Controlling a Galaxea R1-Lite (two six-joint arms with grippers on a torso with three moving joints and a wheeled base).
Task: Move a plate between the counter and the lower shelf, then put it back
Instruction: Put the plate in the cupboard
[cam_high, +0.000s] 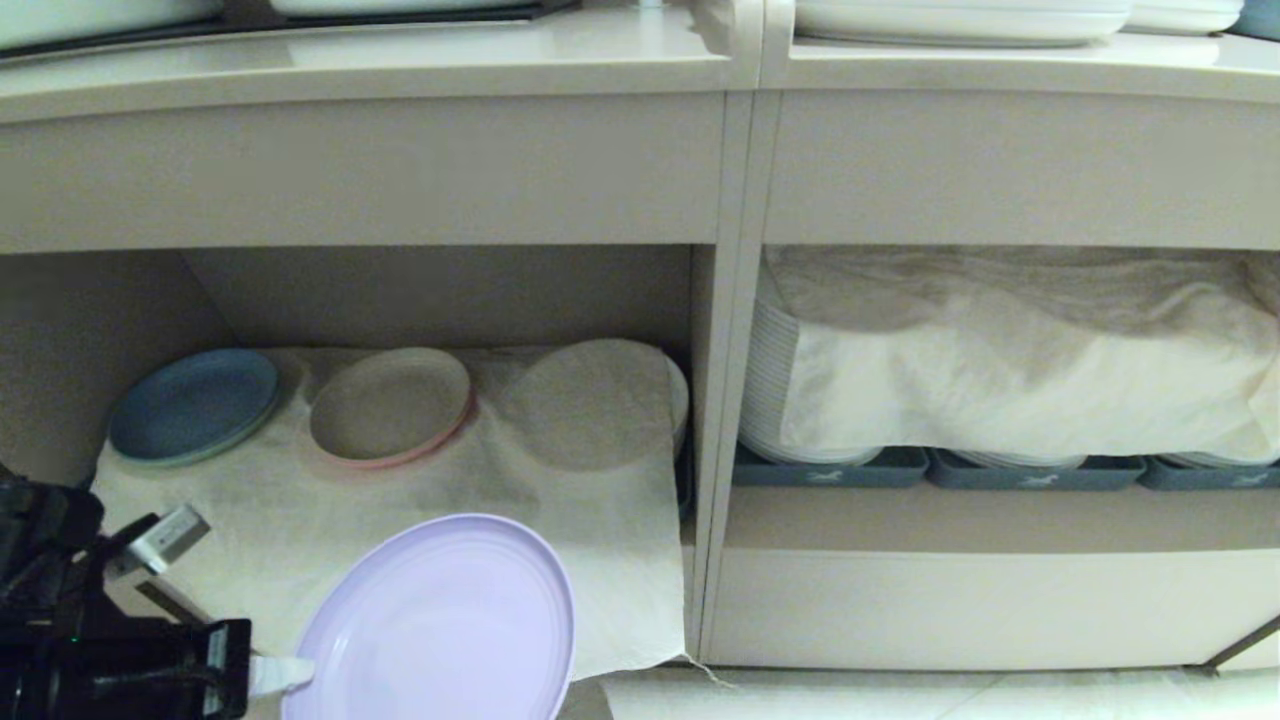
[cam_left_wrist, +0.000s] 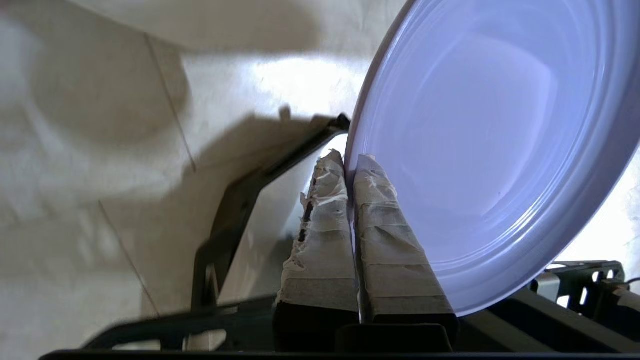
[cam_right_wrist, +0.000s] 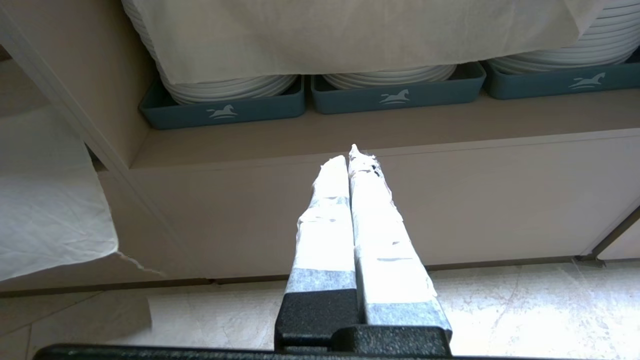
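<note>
Low in the cabinet, the lower shelf (cam_high: 640, 600) lies cloth-draped, and I keep the left gripper (cam_left_wrist: 350, 162) clenched on the plate (cam_high: 440, 620) rim at the shelf's front edge (right gripper (cam_right_wrist: 350, 155) shut, empty), level, clearing the coloured stacks.

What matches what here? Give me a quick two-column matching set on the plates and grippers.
1. small round lavender plastic plate
2. small blue plate
3. stacked large white plates
4. right gripper

A. in blue-grey trays
B. shut, holding nothing
C. pinched at its rim by the left gripper
D. at the back left of the cloth-lined niche

Pairs: 1-C, 2-D, 3-A, 4-B
</note>
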